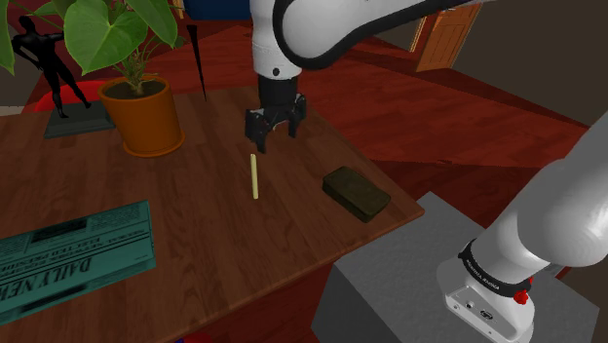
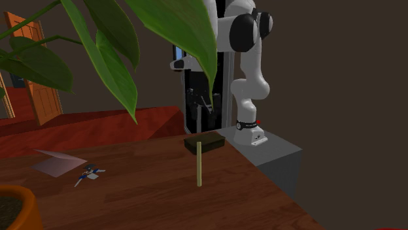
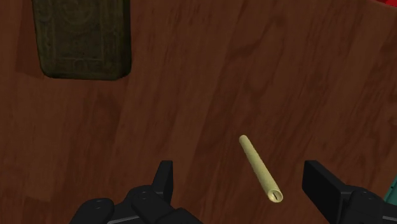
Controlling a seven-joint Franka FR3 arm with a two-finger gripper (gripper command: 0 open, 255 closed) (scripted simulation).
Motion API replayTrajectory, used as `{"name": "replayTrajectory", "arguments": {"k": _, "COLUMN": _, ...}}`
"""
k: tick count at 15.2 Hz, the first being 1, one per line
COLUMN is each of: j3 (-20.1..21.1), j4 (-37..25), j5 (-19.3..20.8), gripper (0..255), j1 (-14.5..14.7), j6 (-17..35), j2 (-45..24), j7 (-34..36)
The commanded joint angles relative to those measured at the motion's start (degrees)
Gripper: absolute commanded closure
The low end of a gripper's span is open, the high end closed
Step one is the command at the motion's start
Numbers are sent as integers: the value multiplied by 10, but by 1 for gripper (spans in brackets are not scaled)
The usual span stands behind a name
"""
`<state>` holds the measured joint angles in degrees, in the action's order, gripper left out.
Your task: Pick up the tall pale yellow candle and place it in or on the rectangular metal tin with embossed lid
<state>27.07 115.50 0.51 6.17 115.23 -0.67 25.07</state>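
A thin, tall pale yellow candle [image 1: 254,176] stands upright on the wooden table [image 1: 195,253]; it also shows as an upright stick [image 2: 199,163] in the second exterior view. My black gripper [image 1: 274,134] hangs open just above the candle's top. In the wrist view the candle [image 3: 259,167] rises between the two spread fingers of the gripper [image 3: 245,188], closer to one finger [image 3: 324,186], and neither finger touches it. The dark rectangular tin with an embossed lid [image 1: 357,193] lies flat near the table corner by the stand, and it shows beyond the candle [image 3: 81,35] [image 2: 204,142].
A leafy plant in an orange pot [image 1: 146,117] and a black figurine [image 1: 60,78] stand at the table's far side in the shoulder view. A teal newspaper [image 1: 68,261] lies near the front left. The grey stand [image 1: 429,283] adjoins the table corner.
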Motion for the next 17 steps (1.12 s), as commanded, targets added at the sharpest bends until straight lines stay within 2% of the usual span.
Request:
{"name": "replayTrajectory", "arguments": {"k": 1, "j3": 7, "j4": -32, "j5": 23, "gripper": 0, "j1": 7, "j6": 9, "j2": -46, "j7": 23}}
{"name": "replayTrajectory", "arguments": {"k": 4, "j3": 11, "j4": -85, "j5": 59, "gripper": 0, "j1": 27, "j6": 14, "j2": -114, "j7": 57}}
{"name": "replayTrajectory", "arguments": {"k": 11, "j3": 6, "j4": -56, "j5": 72, "gripper": 0, "j1": 31, "j6": 62, "j2": -135, "j7": 65}}
{"name": "replayTrajectory", "arguments": {"k": 17, "j3": 5, "j4": -53, "j5": 73, "gripper": 0, "j1": 31, "j6": 66, "j2": -137, "j7": 66}}
